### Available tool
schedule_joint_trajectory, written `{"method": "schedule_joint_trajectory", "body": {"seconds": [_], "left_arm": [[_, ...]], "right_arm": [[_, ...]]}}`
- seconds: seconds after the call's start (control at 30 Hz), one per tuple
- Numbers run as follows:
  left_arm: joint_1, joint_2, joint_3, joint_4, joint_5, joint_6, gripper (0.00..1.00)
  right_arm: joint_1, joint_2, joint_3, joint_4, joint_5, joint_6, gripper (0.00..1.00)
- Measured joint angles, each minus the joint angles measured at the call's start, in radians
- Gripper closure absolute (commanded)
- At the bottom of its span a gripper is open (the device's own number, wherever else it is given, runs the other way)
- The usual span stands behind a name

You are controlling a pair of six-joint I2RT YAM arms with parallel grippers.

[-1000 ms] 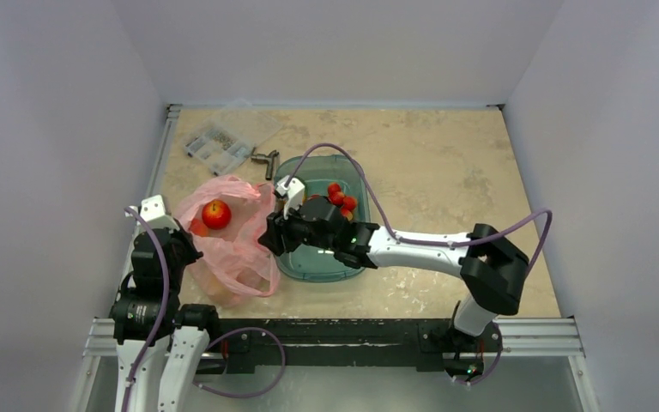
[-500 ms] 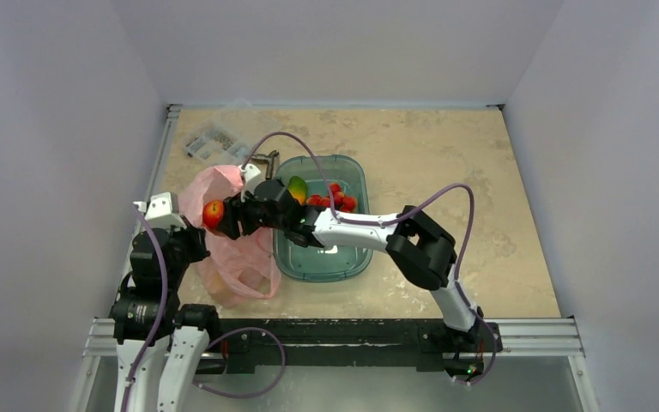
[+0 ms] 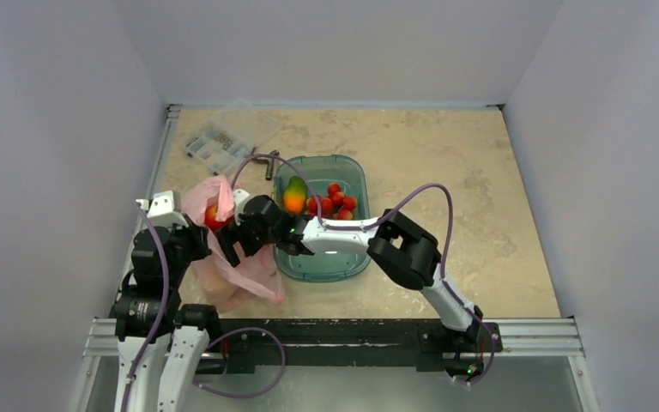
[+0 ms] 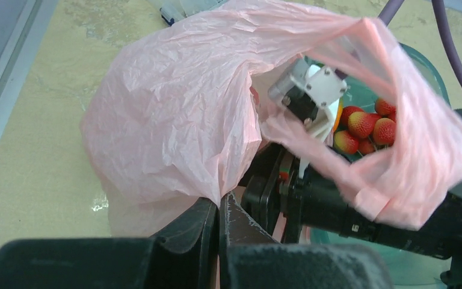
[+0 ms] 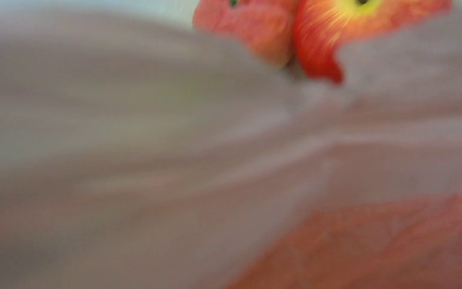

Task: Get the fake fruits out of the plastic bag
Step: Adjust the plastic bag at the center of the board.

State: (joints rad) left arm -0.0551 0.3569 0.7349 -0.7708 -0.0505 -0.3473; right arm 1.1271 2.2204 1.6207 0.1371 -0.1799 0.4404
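Hiding in plastic bag (image 4: 156, 108): peach-orange fruit (image 5: 246, 21)

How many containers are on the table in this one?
3: the pink plastic bag at the near left, the teal tub beside it at centre, and the clear parts box at the far left. None looks hidden.

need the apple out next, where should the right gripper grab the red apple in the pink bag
Probably grip the red apple across its round middle, entering the pink bag's open mouth from the teal tub side: the left gripper holds that mouth up, film covers the rest.
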Motion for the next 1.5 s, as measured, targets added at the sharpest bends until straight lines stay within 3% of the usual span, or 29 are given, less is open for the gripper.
{"method": "schedule_joint_trajectory", "body": {"seconds": [0.23, 0.47, 0.57, 0.67, 0.87, 0.93, 1.0, 1.2, 1.33, 1.5], "left_arm": [[0.0, 0.034, 0.0, -0.011, -0.008, 0.0, 1.0], [0.0, 0.036, 0.0, -0.013, -0.01, 0.0, 1.0], [0.0, 0.037, 0.0, -0.013, -0.011, 0.0, 1.0], [0.0, 0.048, 0.0, -0.004, -0.015, 0.0, 1.0], [0.0, 0.151, 0.001, 0.044, -0.002, -0.014, 1.0], [0.0, 0.198, 0.015, 0.053, 0.022, -0.027, 1.0], [0.0, 0.225, 0.037, 0.052, 0.047, -0.034, 1.0], [0.0, 0.163, 0.057, 0.023, 0.055, -0.03, 1.0], [0.0, 0.086, 0.051, -0.014, 0.023, -0.022, 1.0], [0.0, 0.103, 0.05, -0.045, -0.016, 0.0, 1.0]], "right_arm": [[0.026, -0.002, -0.009, -0.046, -0.026, -0.057, 0.01], [0.031, 0.016, 0.018, -0.097, 0.01, -0.065, 0.05], [0.031, 0.006, 0.011, -0.105, -0.008, -0.063, 0.19], [0.031, -0.045, -0.037, -0.094, -0.065, -0.056, 0.27], [0.062, -0.154, -0.153, 0.064, -0.154, -0.025, 0.51], [0.084, -0.155, -0.174, 0.126, -0.167, -0.014, 0.63], [0.095, -0.155, -0.199, 0.165, -0.174, -0.002, 0.68], [0.056, -0.169, -0.257, 0.193, -0.133, 0.058, 0.68], [0.003, -0.2, -0.257, 0.172, -0.003, 0.075, 0.66], [-0.013, -0.228, -0.252, 0.161, 0.166, 0.1, 0.59]]}}
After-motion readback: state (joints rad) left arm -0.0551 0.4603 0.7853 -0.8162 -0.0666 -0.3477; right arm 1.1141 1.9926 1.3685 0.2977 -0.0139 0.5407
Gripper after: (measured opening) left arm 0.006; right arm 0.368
